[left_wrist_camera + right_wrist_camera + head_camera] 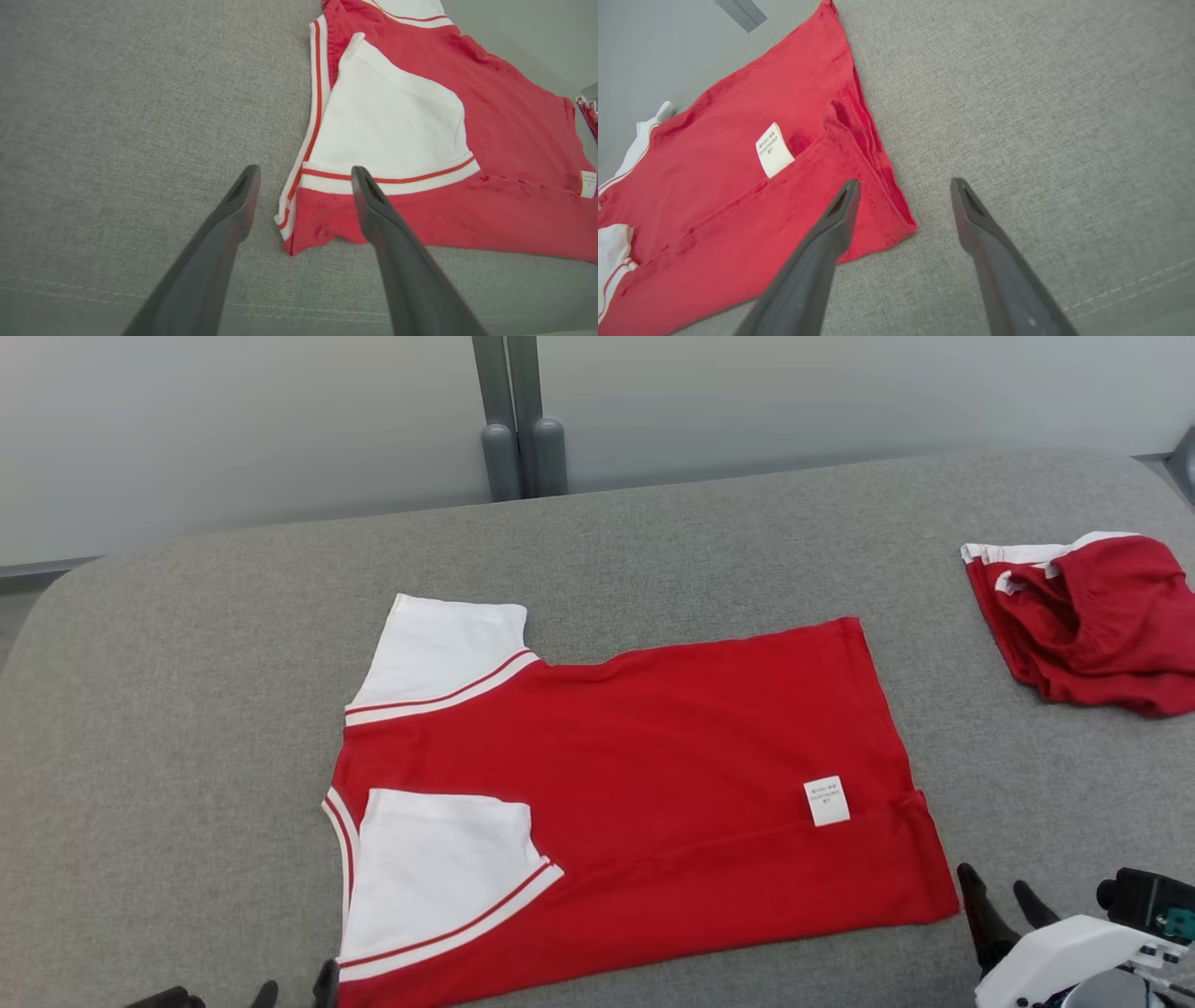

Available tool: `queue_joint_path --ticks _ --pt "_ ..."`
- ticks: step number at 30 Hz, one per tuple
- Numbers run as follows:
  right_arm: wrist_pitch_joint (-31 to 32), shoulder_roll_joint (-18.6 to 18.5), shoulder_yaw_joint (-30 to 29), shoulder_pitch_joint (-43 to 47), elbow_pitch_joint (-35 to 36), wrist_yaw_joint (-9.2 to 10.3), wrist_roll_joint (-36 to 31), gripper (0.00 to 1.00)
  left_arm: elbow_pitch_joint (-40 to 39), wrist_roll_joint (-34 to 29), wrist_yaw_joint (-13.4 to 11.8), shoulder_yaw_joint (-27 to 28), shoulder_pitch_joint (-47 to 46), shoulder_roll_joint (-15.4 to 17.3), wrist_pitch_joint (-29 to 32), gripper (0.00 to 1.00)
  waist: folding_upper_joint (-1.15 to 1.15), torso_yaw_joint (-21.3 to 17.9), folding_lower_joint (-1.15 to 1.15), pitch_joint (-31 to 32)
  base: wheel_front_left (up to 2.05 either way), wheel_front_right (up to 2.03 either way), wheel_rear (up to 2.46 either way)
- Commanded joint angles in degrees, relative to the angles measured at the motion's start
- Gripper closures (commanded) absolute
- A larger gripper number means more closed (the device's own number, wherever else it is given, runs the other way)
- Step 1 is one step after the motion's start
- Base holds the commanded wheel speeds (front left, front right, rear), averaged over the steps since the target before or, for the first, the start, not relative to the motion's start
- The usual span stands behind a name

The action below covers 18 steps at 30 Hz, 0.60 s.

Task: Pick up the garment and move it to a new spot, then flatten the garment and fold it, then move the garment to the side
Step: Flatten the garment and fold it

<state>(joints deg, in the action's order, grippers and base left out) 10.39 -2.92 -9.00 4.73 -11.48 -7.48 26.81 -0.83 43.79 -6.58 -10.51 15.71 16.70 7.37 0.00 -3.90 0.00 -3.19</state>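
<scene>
- Fingers (219,228) of the left gripper (304,170) stand spread, empty, at a shoulder corner of the garment (514,140); right gripper (906,183) spread too, straddling the hem corner
- It lies mid-frame on the grey cushion (187,728), near edge folded over; soft, floppy: pinch both layers at corners
- Head view gives most of its outline and a red bundle (1092,616) upper right; right wrist view, the doubled hem

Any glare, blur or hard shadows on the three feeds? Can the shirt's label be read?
Head view: even soft light, no glare on the red T-shirt; label print too small. Left wrist view: sharp, no glare. Right wrist view: sharp, label print visible but unreadable.
</scene>
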Motion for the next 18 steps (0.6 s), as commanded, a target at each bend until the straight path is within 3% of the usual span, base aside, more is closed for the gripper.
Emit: queue_joint_path --ticks 1,8,18 --pt "-0.8 -0.1 -0.9 -0.2 1.0 -0.02 -0.8 0.00 -0.6 -0.5 -0.4 0.4 -1.1 1.0 0.2 0.00 0.00 -0.3 0.00 -0.2 0.00 0.00 0.00" --pt "-0.6 -0.8 -1.1 -4.4 6.2 -0.02 -3.0 0.00 -1.3 -4.2 0.8 -0.3 -12.0 5.9 3.7 0.00 0.00 -2.0 0.00 -2.7 0.00 0.00 0.00" --pt "0.5 -1.7 7.2 -14.7 8.3 -0.02 -2.3 0.00 8.0 -9.4 1.7 -2.8 -38.3 8.7 10.4 0.00 0.00 -6.9 0.00 -14.0 0.00 0.00 0.00"
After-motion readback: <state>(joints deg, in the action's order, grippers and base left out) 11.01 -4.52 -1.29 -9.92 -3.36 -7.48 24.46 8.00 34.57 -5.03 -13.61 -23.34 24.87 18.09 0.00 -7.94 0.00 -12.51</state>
